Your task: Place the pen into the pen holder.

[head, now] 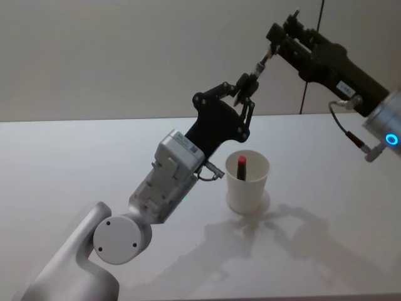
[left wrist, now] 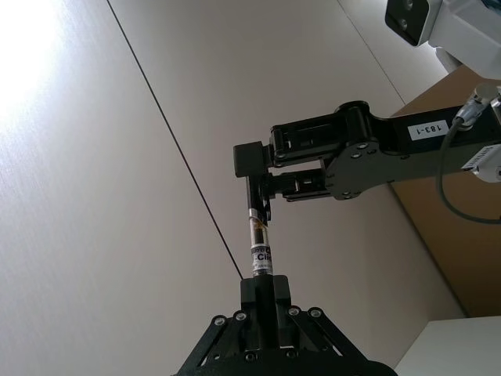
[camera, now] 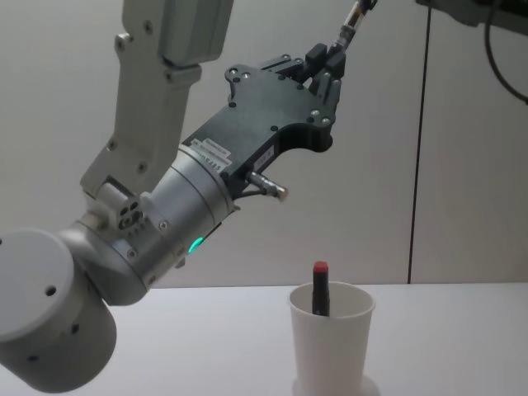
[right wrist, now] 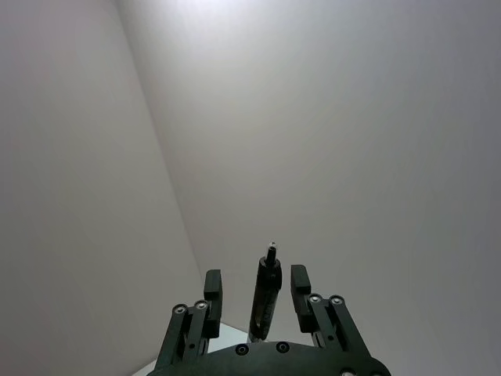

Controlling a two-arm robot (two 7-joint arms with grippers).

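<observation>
The slim black pen with a silver band (left wrist: 257, 249) hangs in the air above the desk, well above and behind the white tapered paper cup serving as pen holder (head: 247, 182). We see the pen gripped at one end: the left hand (left wrist: 264, 291) is closed on its lower end, the right hand (left wrist: 254, 188) is still closing around its upper end. In the right wrist view the right hand's fingers (right wrist: 211, 286) stand either side of the pen with small gaps showing. Already in the cup stands a dark pen with a red cap (camera: 319, 289), its lower part hidden by the cup wall. The white matte desk (head: 75, 163) meets a pale wall crossed by a dark vertical seam (camera: 419, 140).
</observation>
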